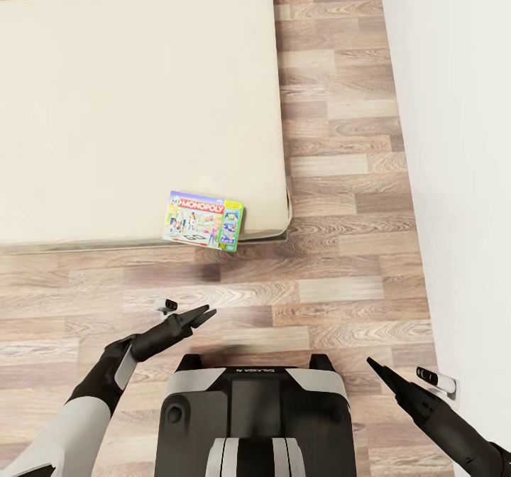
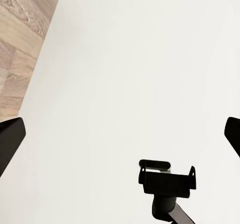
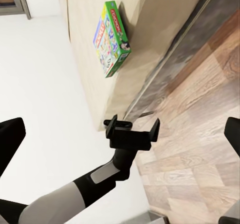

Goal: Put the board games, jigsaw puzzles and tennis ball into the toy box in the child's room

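A green-edged board game [image 1: 204, 219], lettered MONOPOLY, lies flat on the bed [image 1: 128, 108] at the near right corner of the beige mattress, right at its front edge. The right wrist view shows the same box [image 3: 111, 39] on the mattress. My left gripper [image 1: 202, 315] hangs over the floor, a short way in front of the box and below the bed's edge. In its wrist view the fingers [image 2: 10, 136] stand wide apart and empty, so it is open. My right gripper [image 1: 376, 367] is low at the right near the wall, also open, with nothing between its fingers [image 3: 10, 139].
Wood floor [image 1: 341, 179] runs in a strip between the bed and a white wall [image 1: 461, 179] on the right. My dark base [image 1: 255, 406] is at the bottom, just in front of the bed. A grey bed frame [image 3: 170, 59] edges the mattress.
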`<state>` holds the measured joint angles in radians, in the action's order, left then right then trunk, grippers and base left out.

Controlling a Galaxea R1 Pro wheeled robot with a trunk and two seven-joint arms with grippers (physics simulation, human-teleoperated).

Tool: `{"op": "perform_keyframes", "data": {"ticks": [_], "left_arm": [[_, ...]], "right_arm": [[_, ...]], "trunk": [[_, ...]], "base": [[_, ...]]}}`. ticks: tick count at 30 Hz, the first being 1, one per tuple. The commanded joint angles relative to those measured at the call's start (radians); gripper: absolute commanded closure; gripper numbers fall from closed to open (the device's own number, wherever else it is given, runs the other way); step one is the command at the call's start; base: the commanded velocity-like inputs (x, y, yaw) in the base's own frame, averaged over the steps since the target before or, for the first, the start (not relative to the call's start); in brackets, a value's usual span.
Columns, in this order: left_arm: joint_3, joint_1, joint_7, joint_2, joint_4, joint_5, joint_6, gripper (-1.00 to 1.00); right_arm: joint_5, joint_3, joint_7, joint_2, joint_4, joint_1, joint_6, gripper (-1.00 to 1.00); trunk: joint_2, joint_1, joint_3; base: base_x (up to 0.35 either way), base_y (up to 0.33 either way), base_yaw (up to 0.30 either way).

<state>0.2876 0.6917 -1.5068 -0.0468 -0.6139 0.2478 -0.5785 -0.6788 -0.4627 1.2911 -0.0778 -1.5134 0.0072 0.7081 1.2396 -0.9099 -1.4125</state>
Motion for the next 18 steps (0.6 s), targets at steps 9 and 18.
{"op": "perform_keyframes", "data": {"ticks": [9, 18], "left_arm": [[0.020, 0.000, 0.021, 0.014, -0.002, 0.001, -0.011, -1.00], [0.053, 0.000, 0.055, 0.037, -0.015, 0.001, -0.011, -1.00]], "right_arm": [[-0.005, 0.001, -0.003, -0.002, -0.001, 0.000, 0.008, -1.00], [-0.005, 0.001, -0.004, -0.002, 0.000, 0.000, 0.008, -1.00]], "trunk": [[0.000, 0.000, 0.000], [0.000, 0.000, 0.000]], "base": [[-0.007, 0.000, 0.000], [0.000, 0.000, 0.000]]}}
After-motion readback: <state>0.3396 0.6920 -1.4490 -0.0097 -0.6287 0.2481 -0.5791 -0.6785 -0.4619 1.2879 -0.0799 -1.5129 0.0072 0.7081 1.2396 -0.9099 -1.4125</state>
